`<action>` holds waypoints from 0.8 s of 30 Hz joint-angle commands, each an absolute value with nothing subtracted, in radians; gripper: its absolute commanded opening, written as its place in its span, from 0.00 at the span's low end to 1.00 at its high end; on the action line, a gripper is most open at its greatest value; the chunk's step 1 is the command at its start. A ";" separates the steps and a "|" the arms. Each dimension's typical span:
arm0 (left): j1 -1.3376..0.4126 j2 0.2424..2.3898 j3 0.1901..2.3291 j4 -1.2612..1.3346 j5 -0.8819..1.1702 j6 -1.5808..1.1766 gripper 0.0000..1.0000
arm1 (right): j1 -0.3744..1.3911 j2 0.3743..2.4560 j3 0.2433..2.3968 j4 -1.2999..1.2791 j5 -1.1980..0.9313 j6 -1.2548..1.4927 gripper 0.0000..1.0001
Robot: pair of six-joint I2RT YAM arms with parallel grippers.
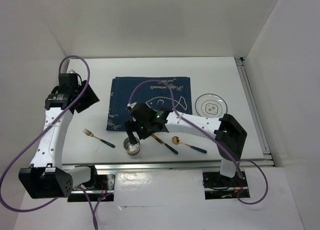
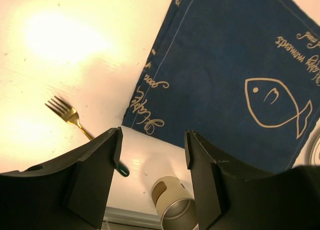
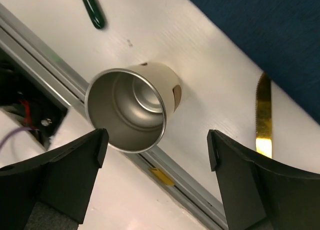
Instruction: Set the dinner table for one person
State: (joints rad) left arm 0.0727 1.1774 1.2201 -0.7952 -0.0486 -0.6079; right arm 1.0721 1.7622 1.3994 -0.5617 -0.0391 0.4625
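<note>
Only the top camera shows the whole dinner table (image 1: pixel 215 72). It is a big flat white top in the middle of that view, with a metal rail along its near edge, just in front of my 2 bases. On it lies the navy placemat (image 1: pixel 122 105) with a fish drawing. To the right of it, apart, is a small round plate (image 1: pixel 209 106), which only this view shows whole. My right wrist camera looks into the steel cup (image 3: pixel 131 110), which stands just beside the rail.

My left gripper (image 2: pixel 152 150) hangs open near the placemat corner and grasps nothing. My right gripper (image 3: pixel 157 142) is spread wide, with 1 finger over the opening of the cup, not clamping it.

The fork (image 2: pixel 67 115) lies left of the cup. The knife (image 3: pixel 263 115) and the spoon (image 1: pixel 189 145) lie right of it.
</note>
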 commanded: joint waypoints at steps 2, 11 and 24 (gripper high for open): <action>0.089 1.166 1.209 -0.807 -0.043 -0.592 0.70 | 1.098 1.824 1.405 -0.571 -0.008 0.471 0.88; 0.116 1.184 1.189 -0.798 -0.043 -0.583 0.67 | 1.098 1.896 1.446 -0.572 0.003 0.471 0.45; 0.126 1.135 1.148 -0.808 0.002 -0.574 0.66 | 0.794 1.822 1.676 -0.759 0.189 0.405 0.00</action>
State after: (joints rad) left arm 0.1211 1.1736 1.1748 -0.8059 -0.0216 -0.5797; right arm 0.9512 1.8832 1.6115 -0.7002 0.1036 0.4328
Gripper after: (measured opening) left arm 0.660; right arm 0.078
